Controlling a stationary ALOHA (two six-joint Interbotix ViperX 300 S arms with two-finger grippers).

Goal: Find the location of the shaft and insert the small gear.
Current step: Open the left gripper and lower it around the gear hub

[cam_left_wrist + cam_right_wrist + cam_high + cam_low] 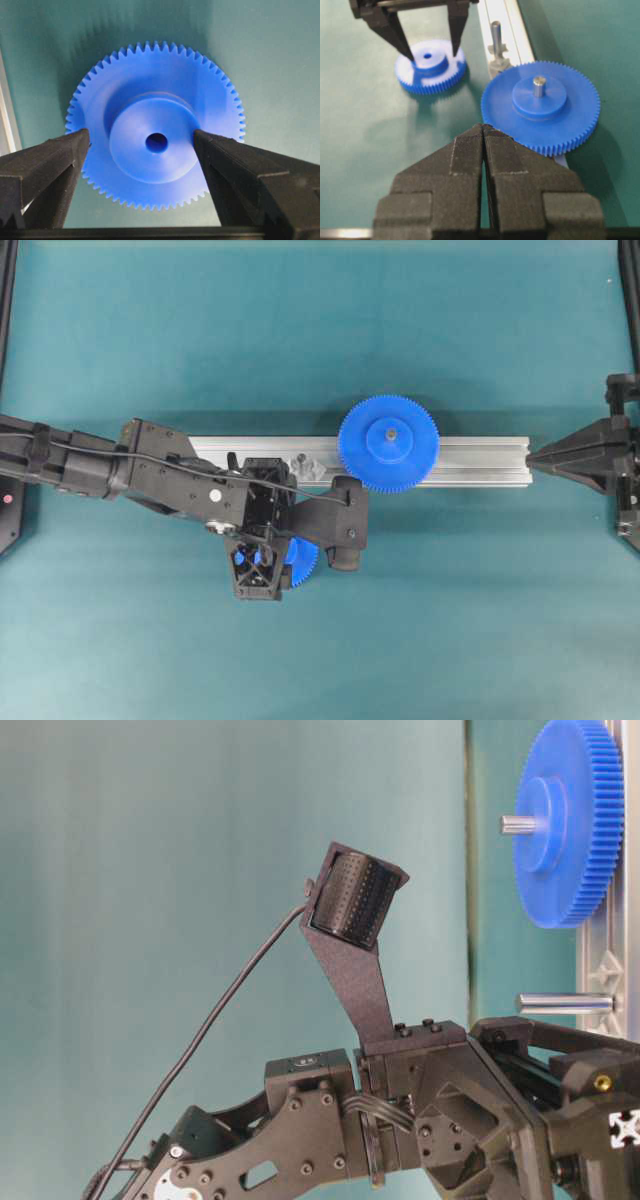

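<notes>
Two black fingers of the left gripper stand spread wide, one at nine o'clock and one at three o'clock of the small gear's raised hub; whether the tips touch the hub cannot be told, and nothing is clamped yet. That gear lies flat on the green table, at about seven o'clock from the shaft, which rises bare from its shiny bracket on the aluminium rail. My guess is that the gear is light, rigid plastic with a smooth, rather slippery face. Its teeth are fine and best left alone. The round hub is the sensible hold, pinched across its sides so the centre hole stays clear for the peg. Further right, the large gear sits on its own pin. At the far right, the right gripper rests with its jaws pressed together, holding nothing.
</notes>
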